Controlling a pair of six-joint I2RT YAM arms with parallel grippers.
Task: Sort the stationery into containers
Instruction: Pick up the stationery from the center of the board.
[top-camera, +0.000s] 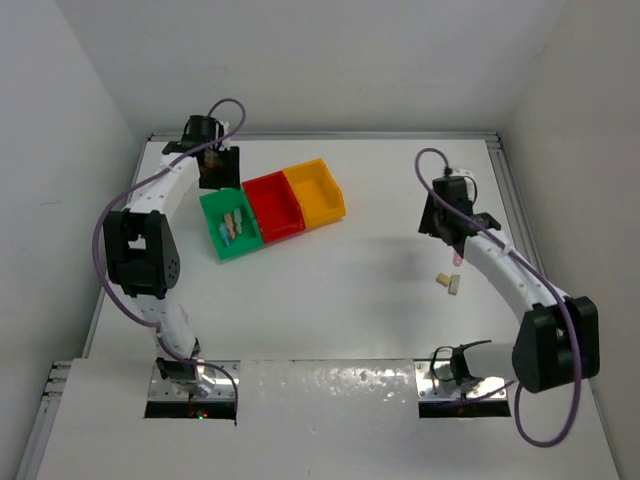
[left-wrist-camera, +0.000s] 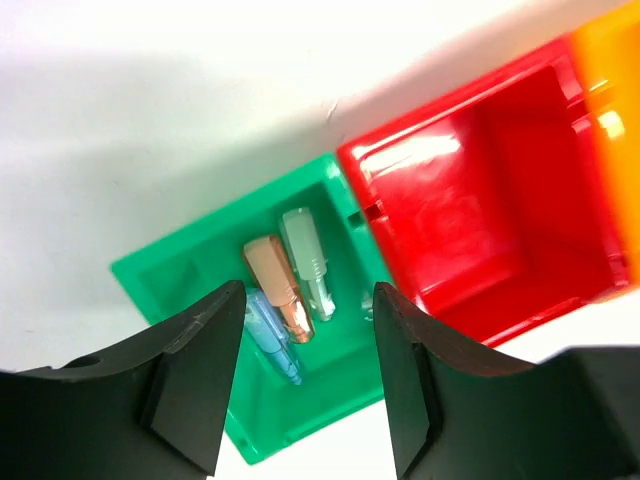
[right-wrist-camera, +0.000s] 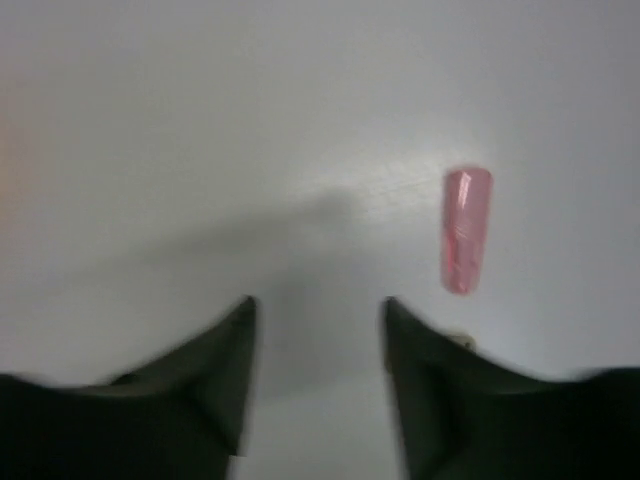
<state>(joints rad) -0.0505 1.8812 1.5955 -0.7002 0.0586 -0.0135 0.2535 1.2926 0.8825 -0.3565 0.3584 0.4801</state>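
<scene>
The containers are three joined bins: green, red and yellow-orange. My left gripper hovers over the green bin, open and holding nothing. Below it in that bin lie an orange stick, a pale green stick and a bluish stick. My right gripper hangs over the bare table at the right, open with nothing between its fingers. A pink translucent stick lies just right of it. Two small beige pieces lie nearer the front.
The red bin and the yellow-orange bin sit beside the green one; the red bin's inside shows nothing in it. White walls close the table at back, left and right. Purple cables loop off both arms.
</scene>
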